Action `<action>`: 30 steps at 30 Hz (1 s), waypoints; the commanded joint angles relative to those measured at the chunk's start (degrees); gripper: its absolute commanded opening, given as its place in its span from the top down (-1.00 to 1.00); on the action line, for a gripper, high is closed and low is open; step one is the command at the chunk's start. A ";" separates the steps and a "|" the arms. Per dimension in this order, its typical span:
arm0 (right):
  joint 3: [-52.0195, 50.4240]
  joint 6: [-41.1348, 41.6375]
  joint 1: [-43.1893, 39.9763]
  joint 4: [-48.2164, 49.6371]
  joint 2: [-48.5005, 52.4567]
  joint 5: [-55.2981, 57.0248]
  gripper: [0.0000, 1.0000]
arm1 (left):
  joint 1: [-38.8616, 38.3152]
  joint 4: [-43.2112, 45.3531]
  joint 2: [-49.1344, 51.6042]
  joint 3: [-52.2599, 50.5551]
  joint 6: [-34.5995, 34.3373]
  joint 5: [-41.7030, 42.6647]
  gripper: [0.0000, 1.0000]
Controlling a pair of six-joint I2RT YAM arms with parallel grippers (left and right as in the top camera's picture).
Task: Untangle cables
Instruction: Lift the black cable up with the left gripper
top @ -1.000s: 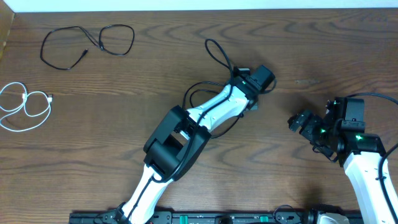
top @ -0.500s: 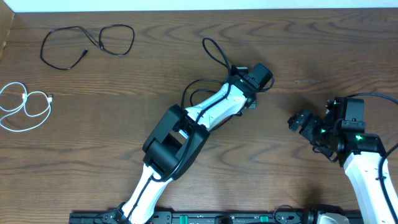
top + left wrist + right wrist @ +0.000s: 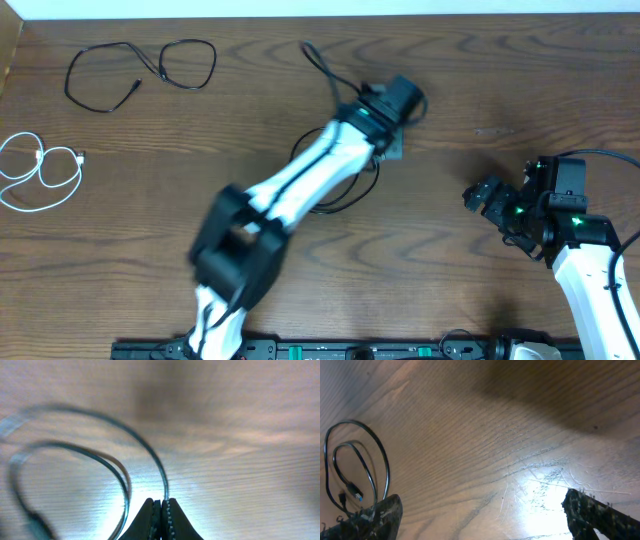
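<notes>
My left gripper (image 3: 387,143) reaches to the table's middle back and is shut on a thin black cable (image 3: 319,61). In the left wrist view the shut jaws (image 3: 161,506) pinch one strand of that cable (image 3: 150,452), which curves away in two loops on the wood. More of it loops under the arm. A second black cable (image 3: 140,68) lies alone at the back left. The white cable (image 3: 42,172) lies coiled at the left edge. My right gripper (image 3: 484,197) is open and empty at the right; its wrist view (image 3: 485,520) shows the held black cable's loop (image 3: 356,462) at far left.
The wooden table (image 3: 520,80) carries only the cables. Its back edge meets a white wall (image 3: 300,8). The right arm's own thick black wire (image 3: 600,153) runs by its wrist.
My left arm has swung back and to the left, dragging the held black cable; its free end has slid toward the back left. The right arm has not moved.
</notes>
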 commanded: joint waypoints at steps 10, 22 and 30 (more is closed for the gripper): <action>0.85 -0.57 -0.11 -0.07 -0.35 0.26 -0.99 | 4.59 -5.88 -9.97 -1.86 2.29 2.25 -0.08; 0.85 -0.57 -0.11 -0.07 -0.35 0.26 -0.99 | 2.97 -7.85 7.72 -2.25 8.55 4.42 -0.14; 0.85 -0.55 -0.11 -0.07 -0.35 0.26 -0.99 | 2.62 -6.97 12.48 -2.25 8.50 4.46 0.12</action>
